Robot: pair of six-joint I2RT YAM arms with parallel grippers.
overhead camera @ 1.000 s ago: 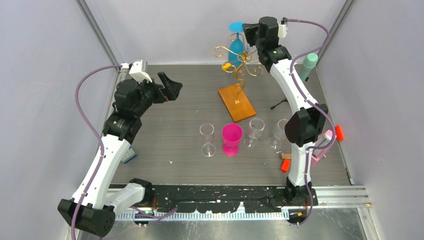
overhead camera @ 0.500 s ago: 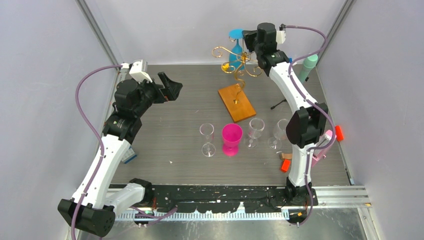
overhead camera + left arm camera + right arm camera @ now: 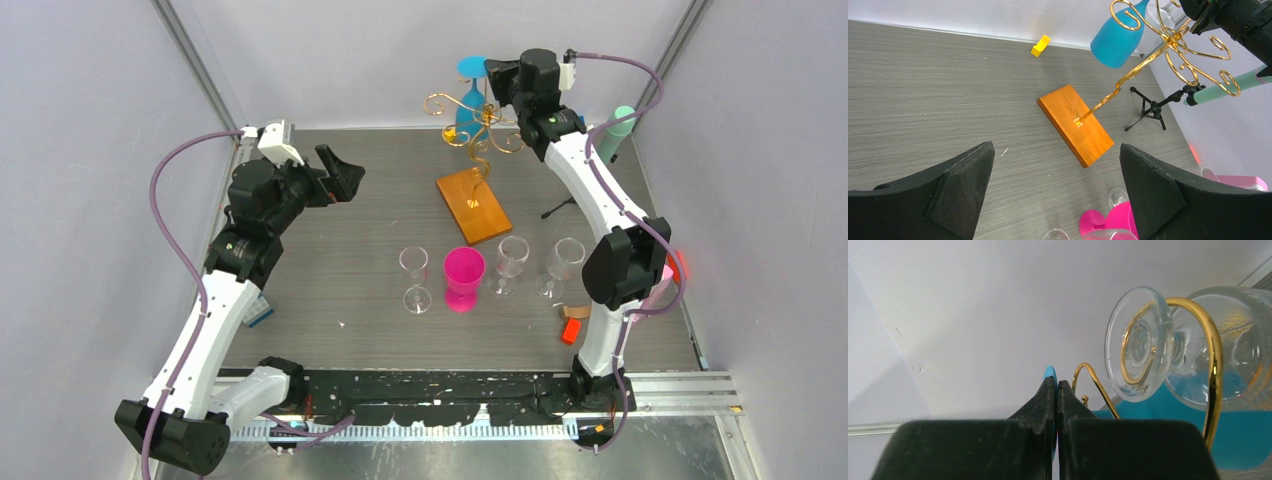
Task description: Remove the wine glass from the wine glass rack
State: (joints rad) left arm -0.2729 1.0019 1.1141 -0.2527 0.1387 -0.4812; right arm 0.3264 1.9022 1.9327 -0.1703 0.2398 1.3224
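The wine glass rack (image 3: 487, 130) is gold wire on an orange-brown wooden base (image 3: 473, 205) at the back centre. A blue wine glass (image 3: 468, 105) hangs upside down from it, foot up. My right gripper (image 3: 492, 70) is at the top of the rack, shut on the thin blue foot (image 3: 1049, 372) of that glass. A clear wine glass (image 3: 1138, 345) hangs on a gold scroll arm (image 3: 1215, 365) just right of it. My left gripper (image 3: 340, 175) is open and empty above the table's left. The rack (image 3: 1175, 40) and blue glass (image 3: 1118, 35) also show in the left wrist view.
Three clear glasses (image 3: 414, 278) (image 3: 511, 262) (image 3: 562, 265) and a pink one (image 3: 463, 275) stand in a row in front of the rack. A black tripod with a mint cylinder (image 3: 615, 130) stands at the back right. Small orange pieces (image 3: 572, 328) lie at the right.
My right arm's elbow has swung to the right and its wrist has shifted slightly at the rack top. The blue glass's foot sits a little lower. The left arm has not moved.
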